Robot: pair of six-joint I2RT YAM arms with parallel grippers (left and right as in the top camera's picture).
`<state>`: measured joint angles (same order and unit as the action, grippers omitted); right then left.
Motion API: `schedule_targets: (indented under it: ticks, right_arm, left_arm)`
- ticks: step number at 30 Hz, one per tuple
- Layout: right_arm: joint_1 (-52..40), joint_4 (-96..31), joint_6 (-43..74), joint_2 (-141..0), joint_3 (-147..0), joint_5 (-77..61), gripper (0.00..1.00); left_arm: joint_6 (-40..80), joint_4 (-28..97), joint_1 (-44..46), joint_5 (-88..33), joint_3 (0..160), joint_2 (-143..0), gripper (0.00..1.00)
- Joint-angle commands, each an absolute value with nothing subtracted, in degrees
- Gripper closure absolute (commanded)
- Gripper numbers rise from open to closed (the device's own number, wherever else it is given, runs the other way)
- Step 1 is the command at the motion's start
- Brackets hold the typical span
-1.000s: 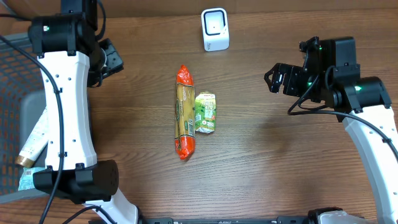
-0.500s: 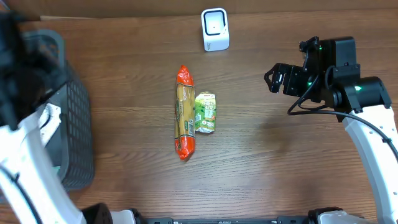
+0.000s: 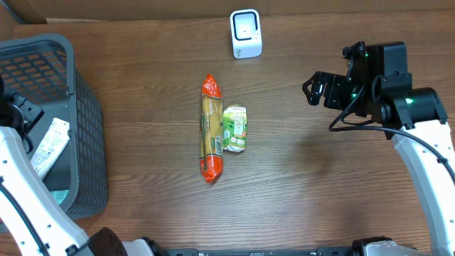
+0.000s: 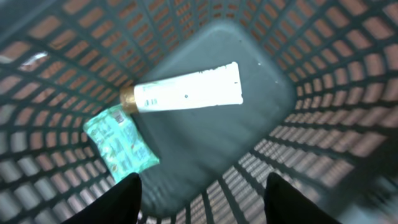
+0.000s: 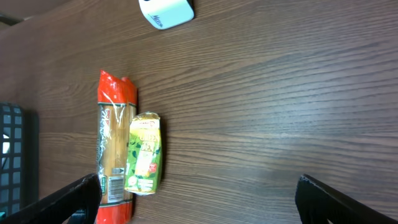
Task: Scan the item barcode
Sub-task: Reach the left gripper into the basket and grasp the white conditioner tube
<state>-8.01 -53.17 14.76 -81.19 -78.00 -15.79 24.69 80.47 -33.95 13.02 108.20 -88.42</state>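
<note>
Left gripper (image 4: pixel 202 202) hangs over the basket (image 3: pixel 89 149), jaws apart and empty, with a white tube (image 4: pixel 186 93) inside, so I'm guessing that's the drop-off bin. Right gripper (image 5: pixel 202 205) is spread wide and empty, facing the spaghetti pack (image 5: pixel 114 155) left to scan.

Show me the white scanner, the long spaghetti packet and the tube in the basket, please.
white scanner (image 3: pixel 246 33), overhead view, on its front face.
spaghetti packet (image 3: pixel 211 131), overhead view, on its clear middle.
white tube (image 4: pixel 186 93), left wrist view, mid-body.
</note>
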Motion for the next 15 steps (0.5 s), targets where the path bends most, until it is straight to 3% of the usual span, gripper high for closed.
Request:
schedule_targets:
  ticks: [1,7,12,15]
  right_arm:
    - [-8.4,-52.7,14.6,-81.2,-78.7,-15.0,0.0]
    - [-8.4,-52.8,14.6,-81.2,-78.7,-15.0,0.0]
    - [-8.4,-52.8,14.6,-81.2,-78.7,-15.0,0.0]
    - [-8.4,-52.8,14.6,-81.2,-78.7,-15.0,0.0]
  left_arm:
    - [16.0,74.5,-38.0,7.1,100.5,-88.8,0.44]
    - [7.1,61.5,-44.3,4.4,90.5,-90.9,0.45]
    - [-4.7,52.0,-44.4,4.4,83.9,-95.2,0.43]
    - [-12.0,48.8,-44.0,4.5,81.9,-98.7,0.29]
